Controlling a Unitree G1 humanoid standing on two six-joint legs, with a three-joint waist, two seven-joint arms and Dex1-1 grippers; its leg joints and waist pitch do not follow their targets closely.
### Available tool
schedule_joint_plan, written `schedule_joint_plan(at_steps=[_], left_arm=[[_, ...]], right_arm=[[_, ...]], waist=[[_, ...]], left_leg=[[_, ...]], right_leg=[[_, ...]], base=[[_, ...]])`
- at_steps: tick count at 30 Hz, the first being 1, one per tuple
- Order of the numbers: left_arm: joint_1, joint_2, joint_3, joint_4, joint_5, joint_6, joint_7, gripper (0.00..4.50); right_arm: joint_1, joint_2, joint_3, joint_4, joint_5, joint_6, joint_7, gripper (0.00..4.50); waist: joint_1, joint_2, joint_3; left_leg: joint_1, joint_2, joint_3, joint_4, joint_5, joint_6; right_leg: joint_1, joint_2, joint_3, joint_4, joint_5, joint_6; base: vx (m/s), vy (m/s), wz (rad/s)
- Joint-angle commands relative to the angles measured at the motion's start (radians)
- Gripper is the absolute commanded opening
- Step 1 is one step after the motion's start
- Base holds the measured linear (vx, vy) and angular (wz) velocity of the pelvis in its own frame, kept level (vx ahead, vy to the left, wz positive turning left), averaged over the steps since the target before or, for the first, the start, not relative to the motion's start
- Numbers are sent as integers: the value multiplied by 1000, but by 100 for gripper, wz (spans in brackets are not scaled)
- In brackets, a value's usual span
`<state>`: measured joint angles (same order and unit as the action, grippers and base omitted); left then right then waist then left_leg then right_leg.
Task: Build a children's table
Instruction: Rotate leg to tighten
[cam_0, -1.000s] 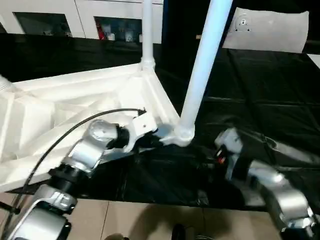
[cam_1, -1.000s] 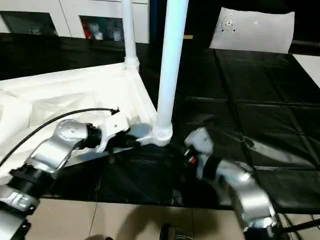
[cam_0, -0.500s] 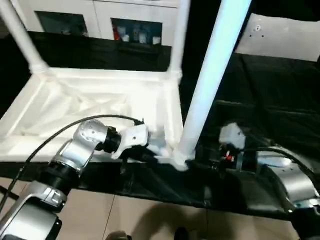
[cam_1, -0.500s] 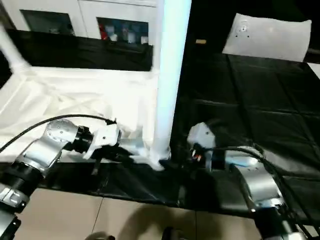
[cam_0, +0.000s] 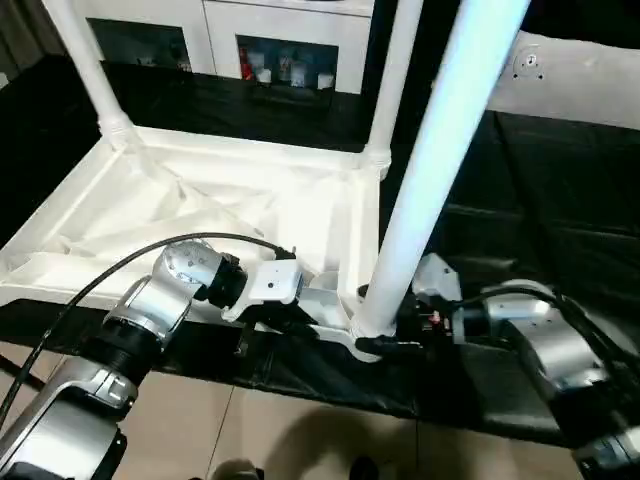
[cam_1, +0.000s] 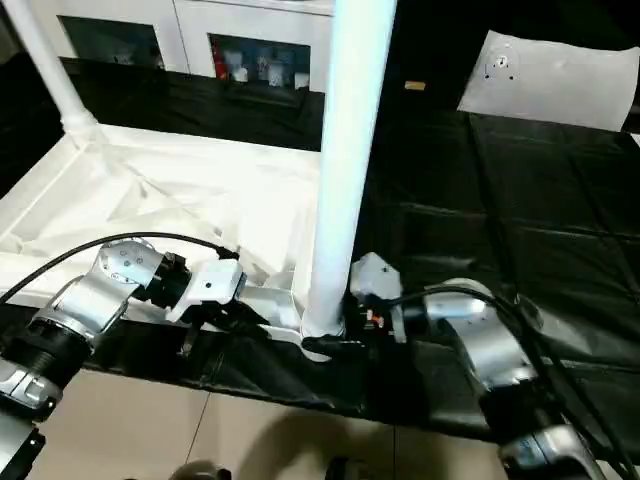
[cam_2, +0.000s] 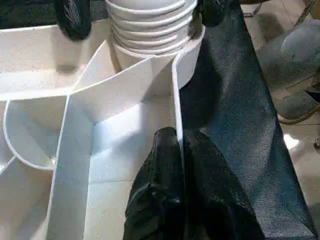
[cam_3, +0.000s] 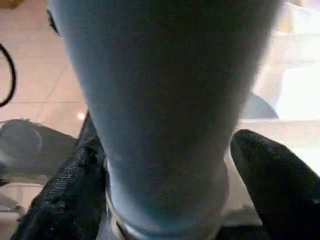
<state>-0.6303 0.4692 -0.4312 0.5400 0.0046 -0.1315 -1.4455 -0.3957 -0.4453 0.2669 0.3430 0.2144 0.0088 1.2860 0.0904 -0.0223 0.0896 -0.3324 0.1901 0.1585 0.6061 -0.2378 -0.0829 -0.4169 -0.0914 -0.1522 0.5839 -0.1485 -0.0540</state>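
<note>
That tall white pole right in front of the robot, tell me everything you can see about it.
The long white plastic table leg is round, smooth and tapered. It stands nearly upright, its ribbed base seated in the near corner socket of the upturned white plastic tabletop. The right gripper has a black finger on either side of its base. The left gripper pinches the tabletop's rim beside it.

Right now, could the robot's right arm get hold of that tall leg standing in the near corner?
Probably yes. The right gripper already has its black fingers on either side of the near leg, low down by the corner socket, with nothing between.
</note>
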Motion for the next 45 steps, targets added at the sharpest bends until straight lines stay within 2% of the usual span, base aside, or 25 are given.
schedule_joint_plan(at_steps=[1, 6, 8, 13, 17, 20, 22, 23, 25, 26, 27, 28, 29, 30, 31, 33, 34, 36, 38, 39, 40, 42, 43, 44, 45], left_arm=[[0, -15, -67, -3, 33, -27, -65, 0], [0, -12, -70, 2, 35, -34, -71, 0], [0, -11, -70, 7, 37, -39, -73, 0], [4, -12, -64, 11, 34, -29, -70, 0], [24, -36, -27, -11, 20, 60, 15, 0], [37, -79, 15, -30, 35, 160, 170, 0], [52, -123, 52, -58, 13, 227, 254, 0], [53, -127, 55, -61, 11, 234, 263, 0], [72, -187, 89, -104, 5, 317, 375, 0], [81, -217, 101, -127, 12, 355, 434, 0], [81, -217, 101, -127, 12, 355, 434, 0], [90, -269, 119, -159, 17, 426, 516, 0], [93, -306, 131, -180, 26, 473, 578, 0], [93, -321, 136, -186, 32, 489, 603, 0], [90, -347, 140, -189, 42, 510, 643, 0], [81, -384, 145, -188, 67, 531, 708, 0], [75, -408, 143, -190, 93, 546, 749, 0], [74, -425, 137, -200, 108, 562, 771, 0], [79, -438, 128, -218, 120, 573, 779, 0], [79, -439, 127, -221, 122, 576, 780, 0], [84, -430, 121, -226, 127, 572, 772, 0], [93, -410, 109, -237, 131, 569, 758, 0], [104, -387, 104, -245, 129, 559, 736, 0], [109, -378, 104, -249, 128, 556, 726, 0], [118, -352, 96, -252, 130, 533, 696, 0]], right_arm=[[-15, -5, -3, 20, -9, -11, 10, 344], [-25, -1, 3, 38, -1, -15, 34, 313], [-27, 1, 6, 45, 1, -19, 44, 294], [-13, 9, 0, 35, 19, -1, 53, 279], [40, 30, -27, -43, 71, 93, 3, 277], [103, 79, -51, -117, 86, 147, -117, 276], [134, 134, -61, -137, 55, 154, -240, 276], [137, 140, -62, -138, 52, 155, -253, 276], [164, 224, -76, -152, 14, 184, -416, 276], [171, 269, -86, -155, -2, 202, -494, 276], [171, 269, -86, -155, -2, 202, -494, 276], [165, 342, -110, -148, -22, 246, -622, 276], [158, 387, -126, -141, -35, 275, -706, 276], [152, 404, -131, -136, -40, 283, -735, 276], [136, 433, -141, -116, -47, 290, -786, 276], [111, 474, -156, -87, -58, 307, -866, 276], [91, 499, -165, -63, -79, 323, -926, 276], [77, 519, -174, -46, -87, 333, -962, 276], [74, 542, -195, -44, -76, 341, -972, 276], [74, 544, -198, -46, -77, 342, -973, 332], [80, 544, -201, -53, -82, 337, -972, 346], [89, 538, -208, -67, -80, 329, -971, 346], [99, 519, -208, -82, -82, 309, -958, 364], [102, 510, -207, -88, -86, 297, -952, 364], [114, 482, -205, -104, -90, 274, -928, 377]], waist=[[-5, -5, -81], [-6, -5, -81], [-5, -4, -82], [-5, -2, -81], [-4, 0, -77], [-5, 0, -72], [-9, 0, -65], [-11, 0, -62], [-25, -3, -52], [-34, -5, -52], [-40, -2, -51], [-60, -4, -50], [-67, -1, -49], [-74, 3, -51], [-84, 4, -53], [-98, 15, -52], [-107, 18, -52], [-118, 18, -52], [-117, 19, -56], [-116, 18, -56], [-112, 18, -58], [-112, 18, -61], [-109, 15, -64], [-109, 15, -64], [-108, 12, -66]], left_leg=[[-11, 49, -2, -67, 11, 118], [-13, 48, -2, -67, 3, 109], [-11, 49, -2, -67, 10, 111], [-12, 49, -2, -67, 13, 117], [-13, 51, -2, -69, -1, 106], [-6, 50, -1, -73, -35, 85], [-4, 42, 1, -77, -90, 62], [-3, 42, 2, -78, -103, 57], [0, 31, -4, -81, -169, 33], [0, 31, -5, -81, -177, 27], [-1, 28, -7, -81, -182, 24], [4, 20, -7, -74, -206, 31], [3, 21, -8, -75, -202, 29], [-2, 19, -12, -73, -205, 28], [-5, 21, -14, -75, -213, 40], [4, 29, -19, -78, -242, 53], [2, 34, -22, -81, -259, 57], [4, 36, -25, -84, -287, 60], [3, 37, -25, -85, -276, 66], [-4, 39, -26, -88, -250, 71], [-7, 41, -26, -89, -219, 75], [-12, 44, -24, -90, -182, 83], [-13, 42, -20, -88, -157, 89], [-13, 42, -20, -88, -157, 89], [-16, 41, -18, -86, -128, 100]], right_leg=[[75, -75, 79, -49, -234, -185], [76, -75, 79, -51, -248, -172], [75, -74, 79, -49, -237, -175], [75, -74, 78, -48, -219, -183], [78, -74, 79, -51, -237, -178], [71, -73, 78, -64, -292, -159], [70, -73, 75, -83, -414, -117], [69, -73, 74, -88, -441, -105], [71, -72, 55, -114, -593, -31], [72, -72, 52, -117, -614, -15], [72, -71, 49, -121, -627, -3], [66, -68, 40, -137, -674, 35], [65, -67, 38, -138, -672, 33], [70, -68, 26, -145, -680, 51], [76, -67, 21, -150, -664, 62], [71, -69, 15, -155, -622, 42], [74, -69, 15, -153, -589, 28], [74, -72, 14, -152, -564, 14], [77, -78, 21, -148, -541, 4], [78, -79, 28, -140, -506, -13], [80, -81, 35, -132, -464, -32], [81, -81, 44, -119, -402, -67], [82, -81, 50, -113, -374, -82], [82, -81, 50, -113, -374, -82], [81, -81, 55, -104, -360, -102]], base=[[0, 0, 0], [0, 0, 0], [0, 0, 0], [0, 0, 0], [0, 0, 0], [0, 0, 0], [0, 0, 0], [0, 0, 0], [0, 0, 0], [0, 0, 0], [0, 0, 0], [0, 0, 0], [0, 0, 0], [0, 0, 0], [0, 0, 0], [0, 0, 0], [0, 0, 0], [0, 0, 0], [0, 0, 0], [0, 0, 0], [0, 0, 0], [0, 0, 0], [0, 0, 0], [0, 0, 0], [0, 0, 0]])
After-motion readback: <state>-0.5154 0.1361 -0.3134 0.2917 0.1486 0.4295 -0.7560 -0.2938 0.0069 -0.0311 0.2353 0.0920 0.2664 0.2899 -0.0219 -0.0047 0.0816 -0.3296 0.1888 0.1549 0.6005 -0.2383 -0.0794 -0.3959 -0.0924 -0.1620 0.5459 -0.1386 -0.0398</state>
